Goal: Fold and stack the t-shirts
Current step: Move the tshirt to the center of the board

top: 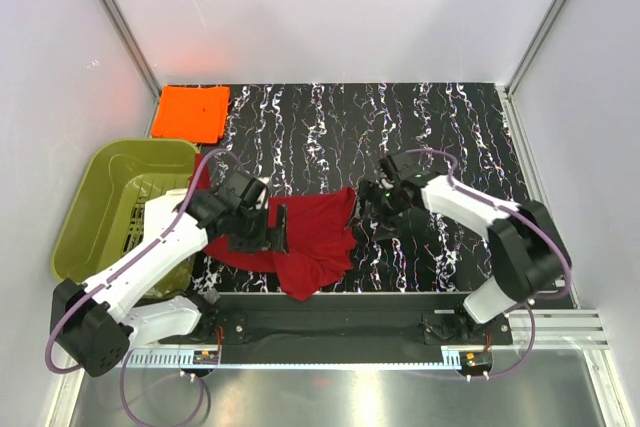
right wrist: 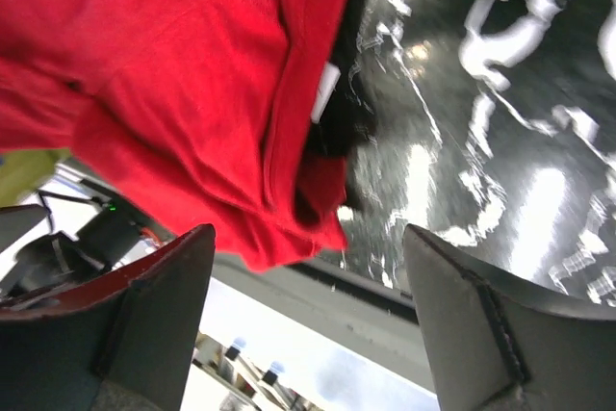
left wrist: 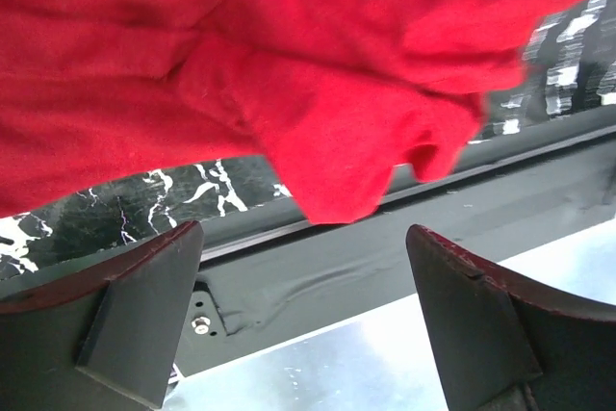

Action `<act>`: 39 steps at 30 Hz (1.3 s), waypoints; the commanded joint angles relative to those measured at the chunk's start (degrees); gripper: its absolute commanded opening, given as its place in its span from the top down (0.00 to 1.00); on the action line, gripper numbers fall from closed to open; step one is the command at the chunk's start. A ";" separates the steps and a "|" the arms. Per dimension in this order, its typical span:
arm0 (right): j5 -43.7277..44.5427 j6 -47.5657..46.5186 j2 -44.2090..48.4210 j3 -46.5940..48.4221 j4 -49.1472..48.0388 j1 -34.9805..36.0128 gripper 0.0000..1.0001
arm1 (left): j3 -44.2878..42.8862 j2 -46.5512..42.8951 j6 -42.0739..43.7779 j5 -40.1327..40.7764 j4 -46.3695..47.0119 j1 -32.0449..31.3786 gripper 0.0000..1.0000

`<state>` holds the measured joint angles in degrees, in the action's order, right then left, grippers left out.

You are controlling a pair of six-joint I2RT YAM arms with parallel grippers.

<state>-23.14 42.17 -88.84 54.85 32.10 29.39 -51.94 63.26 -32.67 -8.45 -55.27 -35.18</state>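
The dark red t-shirt lies crumpled on the black marbled table near its front edge, one corner hanging over the edge. The orange t-shirt lies folded flat at the far left corner. My left gripper is open and empty, over the red shirt's left side. My right gripper is open and empty at the shirt's right edge. In the left wrist view the red t-shirt fills the top, beyond the open gripper. In the right wrist view the red t-shirt lies upper left of the open gripper.
An olive-green plastic tub stands at the left, beside the left arm. White walls enclose the table on three sides. A black rail with the arm bases runs along the front edge.
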 commanded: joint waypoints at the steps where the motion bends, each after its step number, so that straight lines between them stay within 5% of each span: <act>1: 0.29 -0.25 -3.79 2.72 -4.40 2.16 0.15 | 5.78 0.36 -0.56 0.63 7.26 -0.15 0.09; 8: -0.06 -1.04 -7.40 3.33 -5.73 2.78 0.31 | 7.21 9.58 -1.79 -3.58 16.59 -0.24 0.25; 12: -1.03 -1.13 -7.75 3.51 -6.34 2.87 0.43 | 4.40 12.23 -0.65 -1.67 15.63 -0.15 0.62; 23: -3.49 -1.39 -8.72 1.84 -8.98 3.31 0.51 | 3.86 14.87 -1.52 -2.36 17.29 -0.15 0.62; 25: -4.02 -1.48 -9.42 1.49 -9.42 3.31 0.57 | 4.83 14.96 -1.70 -2.63 18.17 -0.15 0.72; 26: -4.28 -1.48 -9.69 1.14 -9.86 3.31 0.62 | 4.83 14.87 -1.70 -2.19 18.44 -0.15 0.94; 27: -4.46 -1.74 -10.21 1.14 -9.95 3.31 0.71 | 4.40 14.70 -1.61 -1.67 17.92 -0.15 1.00; 30: -2.01 -3.41 -9.96 2.71 -7.06 3.31 1.00 | -0.68 11.80 -0.82 2.37 13.80 -0.15 1.00; 39: 11.07 -5.79 4.52 15.19 9.72 3.31 1.00 | -41.63 2.83 1.54 12.49 1.57 -0.07 1.00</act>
<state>-18.83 38.30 -93.12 63.92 35.42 32.27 -83.15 70.94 -33.10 -1.13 -51.55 -35.24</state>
